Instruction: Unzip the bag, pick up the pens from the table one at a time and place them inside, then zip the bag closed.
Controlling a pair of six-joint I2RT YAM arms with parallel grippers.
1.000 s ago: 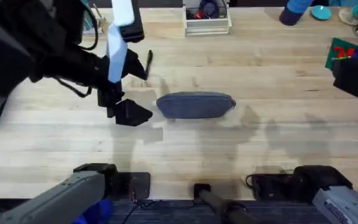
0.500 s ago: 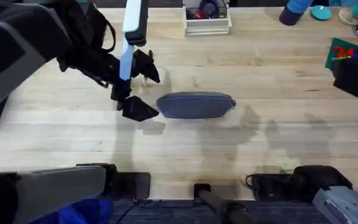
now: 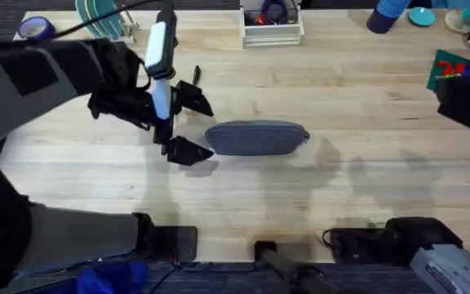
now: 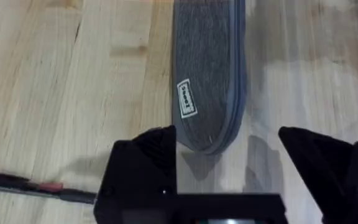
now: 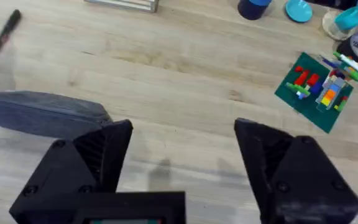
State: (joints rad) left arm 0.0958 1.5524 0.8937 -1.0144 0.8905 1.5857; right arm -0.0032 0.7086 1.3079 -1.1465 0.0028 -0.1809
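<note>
Left gripper (image 3: 192,124) hangs just off the left end of the bag (image 3: 257,138), its two black fingers spread wide with nothing between them; one finger (image 3: 189,152) sits on the near side and the other on the far side of that end. From the left wrist camera, the same gripper (image 4: 235,158) frames the rounded tip of the bag (image 4: 210,81), and the pouch's end lies in the gap between the fingers without clearly touching either. A small white label is sewn on the grey fabric, and the zipper line runs along the pouch's edge; I cannot tell whether it is open or closed.

Right gripper (image 5: 182,158) is also spread wide and empty, held above the table (image 5: 185,68) on the right side, with the bag (image 5: 42,113) lying well off to one side of it.

On the table (image 3: 300,204), the bag lies lengthwise across the middle, flat on the wood. A black pen (image 3: 196,75) lies beyond the left gripper, apart from the pouch; the left wrist camera shows the pen (image 4: 39,186) with a reddish band, and the right wrist camera shows the pen (image 5: 5,32) past the bag.

Farther back, a white wire tray (image 3: 272,31) stands at the table's far edge, and a green plate of coloured bricks (image 5: 319,90) lies to the far right.
</note>
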